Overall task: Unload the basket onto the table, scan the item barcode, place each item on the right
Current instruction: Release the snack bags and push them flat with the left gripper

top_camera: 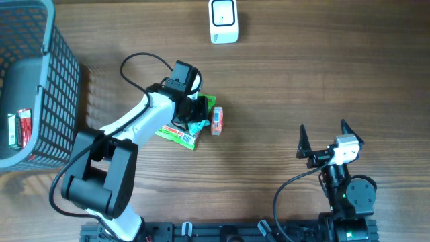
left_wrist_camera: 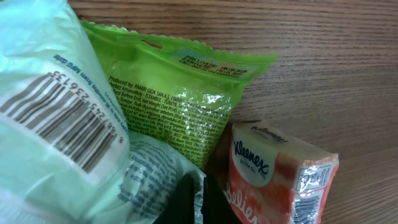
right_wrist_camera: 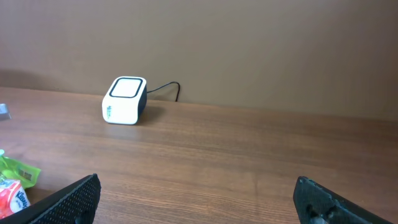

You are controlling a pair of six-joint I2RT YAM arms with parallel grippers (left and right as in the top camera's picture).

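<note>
Wood-grain tabletop point(top_camera: 302, 81), plain brown wall point(right_wrist_camera: 249, 37) behind. Right gripper point(top_camera: 326, 138) spread wide at near edge. Left gripper point(left_wrist_camera: 194, 202) pinched on pale-green packet point(left_wrist_camera: 56, 112) mid-tabletop (barcode up, long axis unclear), overlapping green snack bag point(left_wrist_camera: 180, 93). Kleenex pack point(left_wrist_camera: 273, 174) just beside.

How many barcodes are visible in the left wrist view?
2. One is on the pale green plastic packet at the left; one is on the end of the orange Kleenex tissue pack at lower right. Others may be hidden.
</note>
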